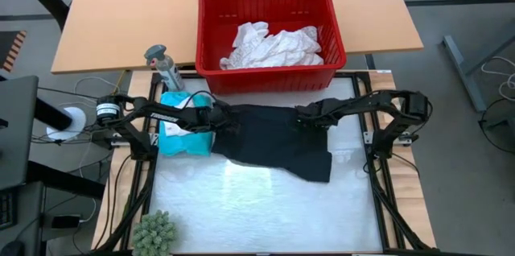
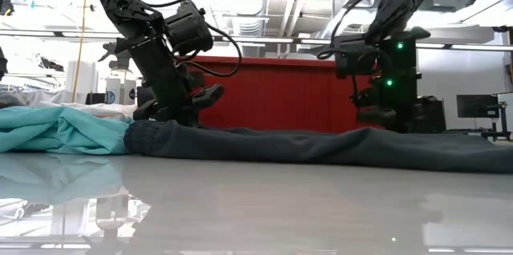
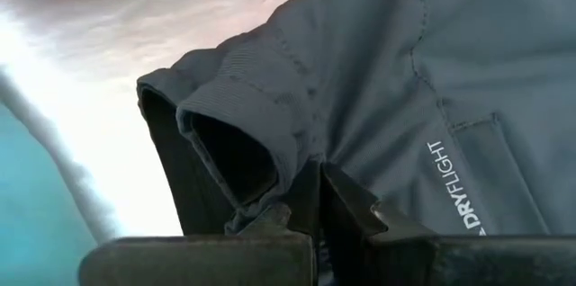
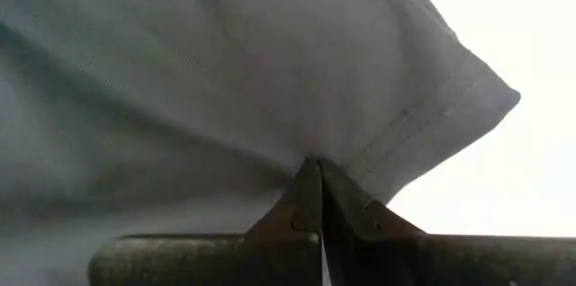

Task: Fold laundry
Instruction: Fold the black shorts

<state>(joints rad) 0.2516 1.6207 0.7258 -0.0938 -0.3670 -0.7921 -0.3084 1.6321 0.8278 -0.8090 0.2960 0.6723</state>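
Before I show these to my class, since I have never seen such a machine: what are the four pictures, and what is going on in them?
It is a robot with two dark arms at a table, each ending in a two-finger pincer. One picture looks straight down, one looks level across the table, and two come from cameras on the wrists. On the table lie black shorts and a teal garment; behind them a red basket holds white laundry. A small green plant sits at the near edge. The left gripper is shut on one edge of the shorts, and the right gripper is shut on another edge.
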